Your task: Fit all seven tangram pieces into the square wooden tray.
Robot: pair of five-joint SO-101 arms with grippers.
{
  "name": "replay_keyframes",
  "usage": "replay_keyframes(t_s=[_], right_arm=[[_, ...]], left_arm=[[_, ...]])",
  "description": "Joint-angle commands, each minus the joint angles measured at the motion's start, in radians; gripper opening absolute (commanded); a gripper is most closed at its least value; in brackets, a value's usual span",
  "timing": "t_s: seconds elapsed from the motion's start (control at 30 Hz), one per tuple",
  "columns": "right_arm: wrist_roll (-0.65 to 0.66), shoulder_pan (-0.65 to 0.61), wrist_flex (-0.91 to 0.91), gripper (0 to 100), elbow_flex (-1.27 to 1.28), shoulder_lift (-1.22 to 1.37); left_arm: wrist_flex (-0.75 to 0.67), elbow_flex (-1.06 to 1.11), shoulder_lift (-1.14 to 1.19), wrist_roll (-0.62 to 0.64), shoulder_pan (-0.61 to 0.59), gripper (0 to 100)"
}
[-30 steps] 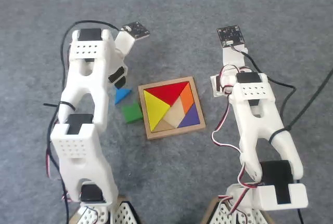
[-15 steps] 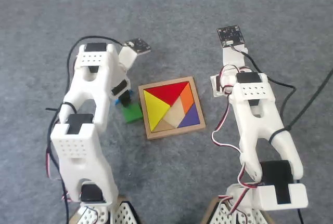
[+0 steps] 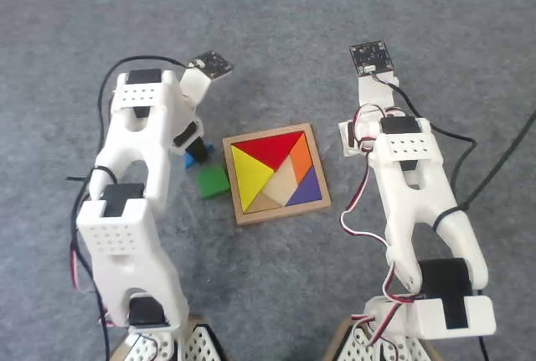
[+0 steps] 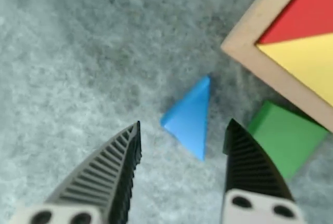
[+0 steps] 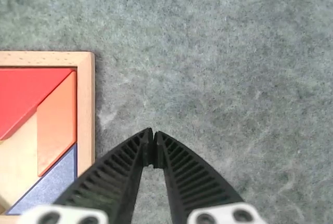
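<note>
Left gripper (image 4: 183,124) hangs low over the grey worktop (image 4: 62,42), fingers (image 4: 117,167) spread to either side of the blue triangle (image 4: 191,115), which lies flat outside the tray. Just past it sits the green square (image 4: 283,138), beside the wooden tray (image 4: 250,52) rim. We judge the step to be picking up the triangle: the next move calls for lowering, pinching its edges, then carrying it to a bare patch. Across the tray, right gripper (image 5: 154,135) hovers with fingers pressed together, empty.

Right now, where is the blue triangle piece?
Left wrist view: the blue triangle piece lies on the grey mat between the open fingers of the left gripper, just outside the square wooden tray, beside the green square.
</note>
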Motion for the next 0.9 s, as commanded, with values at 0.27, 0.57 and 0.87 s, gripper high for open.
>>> replay_keyframes(t_s=[0.27,0.57,0.87], right_arm=[[0.011,-0.008,0.004,0.9,-0.015,-0.058],[0.011,-0.008,0.004,0.9,-0.015,-0.058],[0.011,-0.008,0.002,0.9,-0.015,-0.058]], left_arm=[[0.129,-0.343,0.238,-0.025,-0.012,25],[0.212,-0.433,0.302,-0.068,-0.005,14],[0.227,-0.430,0.302,-0.077,-0.008,13]])
